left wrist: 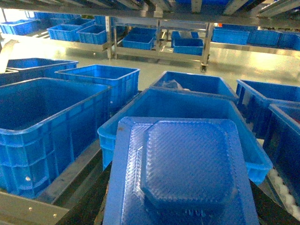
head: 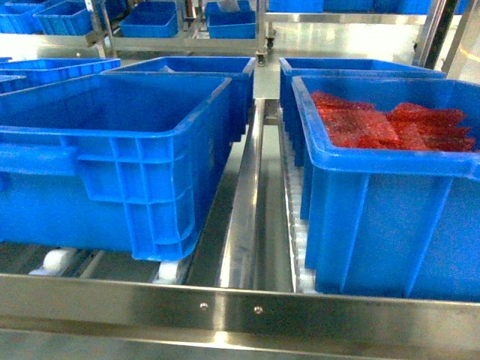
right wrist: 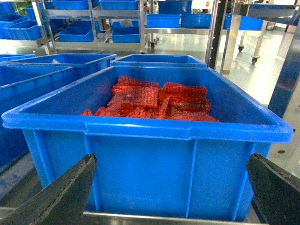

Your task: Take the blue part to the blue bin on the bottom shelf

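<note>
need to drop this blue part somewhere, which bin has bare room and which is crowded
The front left bin looks bare inside, bordered by the steel rail on its right. The front right bin is crowded with red parts. The blue part sits near the left wrist camera.

In the head view a large bin (head: 112,150) fills the left half of the frame and another bin (head: 390,187) fills the right half, with a metal rail (head: 244,202) running up the middle between them. A crossbar (head: 240,307) spans the bottom edge in front of both. Stacked parts (head: 390,124) lie inside the right bin. Behind each front bin sits a second bin, at upper left (head: 195,67) and upper right (head: 352,67). Shelving with more bins (head: 150,19) stands along the top edge, across the floor. In the left wrist view a tray-like part (left wrist: 180,173) lies at lower centre, in front of a bin (left wrist: 187,108)
</note>
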Tool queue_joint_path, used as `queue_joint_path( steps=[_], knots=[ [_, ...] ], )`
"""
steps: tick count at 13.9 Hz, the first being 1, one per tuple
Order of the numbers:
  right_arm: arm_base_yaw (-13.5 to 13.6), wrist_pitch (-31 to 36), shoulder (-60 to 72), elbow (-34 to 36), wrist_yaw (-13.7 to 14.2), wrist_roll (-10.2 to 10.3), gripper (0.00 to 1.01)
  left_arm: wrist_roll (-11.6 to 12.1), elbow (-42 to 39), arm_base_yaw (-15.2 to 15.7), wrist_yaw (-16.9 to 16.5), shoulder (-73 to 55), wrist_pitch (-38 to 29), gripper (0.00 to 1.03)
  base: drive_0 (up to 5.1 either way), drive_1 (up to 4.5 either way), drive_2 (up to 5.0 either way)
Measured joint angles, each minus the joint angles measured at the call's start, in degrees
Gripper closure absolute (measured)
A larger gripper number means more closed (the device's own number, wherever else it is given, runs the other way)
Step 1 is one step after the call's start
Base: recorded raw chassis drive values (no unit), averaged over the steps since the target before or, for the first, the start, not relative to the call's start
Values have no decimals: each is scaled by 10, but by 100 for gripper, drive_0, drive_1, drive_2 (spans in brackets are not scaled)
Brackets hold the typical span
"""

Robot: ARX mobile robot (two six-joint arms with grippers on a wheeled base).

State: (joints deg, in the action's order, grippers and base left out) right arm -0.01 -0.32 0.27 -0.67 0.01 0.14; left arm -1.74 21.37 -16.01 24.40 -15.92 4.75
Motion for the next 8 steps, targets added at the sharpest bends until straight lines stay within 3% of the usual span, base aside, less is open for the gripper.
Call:
queue_joint_path(
  steps=[8],
  knots=[
    [0,2,0,0,0,0,3,0,0,0,-1,-5,1,60,-1,402,-405]
  ],
)
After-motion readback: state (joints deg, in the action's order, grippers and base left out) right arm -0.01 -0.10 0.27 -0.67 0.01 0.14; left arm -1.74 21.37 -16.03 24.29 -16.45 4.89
